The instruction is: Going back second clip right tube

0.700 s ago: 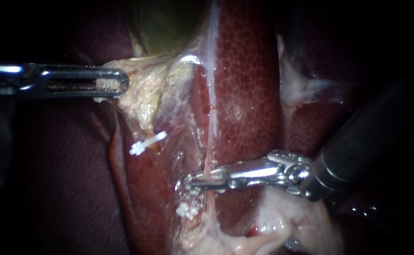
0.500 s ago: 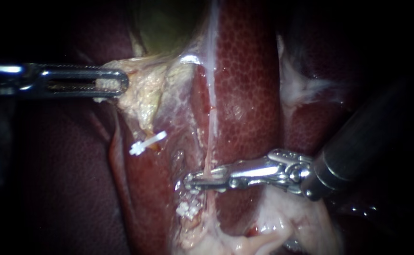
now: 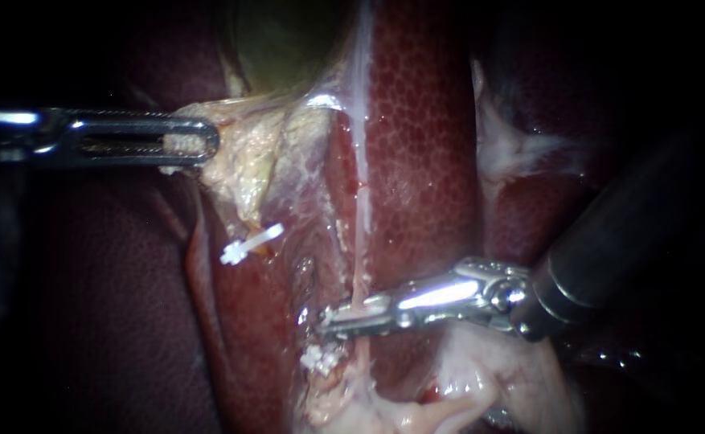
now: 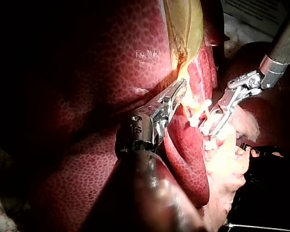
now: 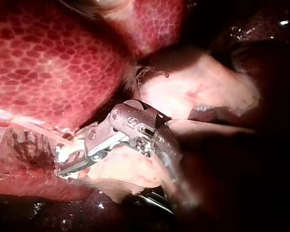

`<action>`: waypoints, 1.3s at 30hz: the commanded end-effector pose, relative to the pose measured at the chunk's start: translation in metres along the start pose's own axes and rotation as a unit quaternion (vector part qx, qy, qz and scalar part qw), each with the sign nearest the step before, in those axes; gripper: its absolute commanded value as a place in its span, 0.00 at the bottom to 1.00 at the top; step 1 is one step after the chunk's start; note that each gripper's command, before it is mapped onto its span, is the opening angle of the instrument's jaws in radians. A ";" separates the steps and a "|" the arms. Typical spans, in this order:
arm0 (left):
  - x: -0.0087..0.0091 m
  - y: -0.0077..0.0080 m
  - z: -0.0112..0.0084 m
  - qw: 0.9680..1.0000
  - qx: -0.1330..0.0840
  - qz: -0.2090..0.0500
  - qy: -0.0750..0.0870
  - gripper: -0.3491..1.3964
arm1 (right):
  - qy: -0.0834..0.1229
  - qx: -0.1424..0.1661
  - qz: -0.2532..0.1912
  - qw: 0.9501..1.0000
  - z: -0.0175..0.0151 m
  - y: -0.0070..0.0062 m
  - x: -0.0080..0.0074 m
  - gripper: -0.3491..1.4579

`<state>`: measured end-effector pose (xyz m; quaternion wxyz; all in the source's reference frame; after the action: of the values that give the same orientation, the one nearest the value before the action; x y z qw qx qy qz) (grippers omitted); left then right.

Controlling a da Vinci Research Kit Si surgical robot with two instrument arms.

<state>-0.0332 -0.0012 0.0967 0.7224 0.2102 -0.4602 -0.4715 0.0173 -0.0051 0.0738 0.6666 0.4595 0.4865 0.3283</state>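
Tissue [image 3: 243, 157] is gripped by the left instrument [image 3: 204, 141]; a new clip [image 3: 320, 358] is being placed on the right tube by the right instrument's [image 3: 329, 321] closed jaws.

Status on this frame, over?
Left instrument shut on pale tissue. Right instrument tip across the right tube, white clip just below. Nothing seen blocking it.
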 end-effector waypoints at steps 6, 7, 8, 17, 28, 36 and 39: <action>0.0000 0.0000 0.0000 1.000 0.000 0.000 0.000 0.01 | 0.023 -0.032 -0.065 0.997 -0.0007 0.0002 0.0008 0.52; 0.0000 0.0000 0.0000 1.000 0.000 0.000 0.000 0.01 | 0.022 -0.032 -0.088 0.995 -0.0011 0.0003 0.0011 0.52; 0.0001 0.0000 0.0000 1.000 0.000 0.000 0.000 0.01 | 0.021 -0.033 -0.104 0.994 -0.0015 0.0004 0.0013 0.52; 0.0002 0.0000 -0.0001 1.000 0.000 0.000 0.000 0.01 | 0.019 -0.041 -0.175 0.983 -0.0059 0.0003 0.0033 0.52; 0.0003 0.0001 -0.0002 1.000 0.000 0.001 0.000 0.01 | 0.014 -0.030 -0.257 0.966 -0.0113 -0.0053 0.0075 0.52; 0.0006 0.0003 0.0002 1.000 -0.001 0.002 -0.001 0.01 | 0.014 -0.021 -0.288 0.957 -0.0136 -0.0097 0.0095 0.52; 0.0012 0.0004 0.0009 1.000 -0.003 0.004 -0.002 0.01 | 0.014 -0.021 -0.288 0.957 -0.0137 -0.0099 0.0095 0.52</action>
<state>-0.0338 -0.0021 0.0985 0.7231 0.2047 -0.4626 -0.4704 0.0071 0.0037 0.0598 0.7354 0.2812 0.6007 0.1386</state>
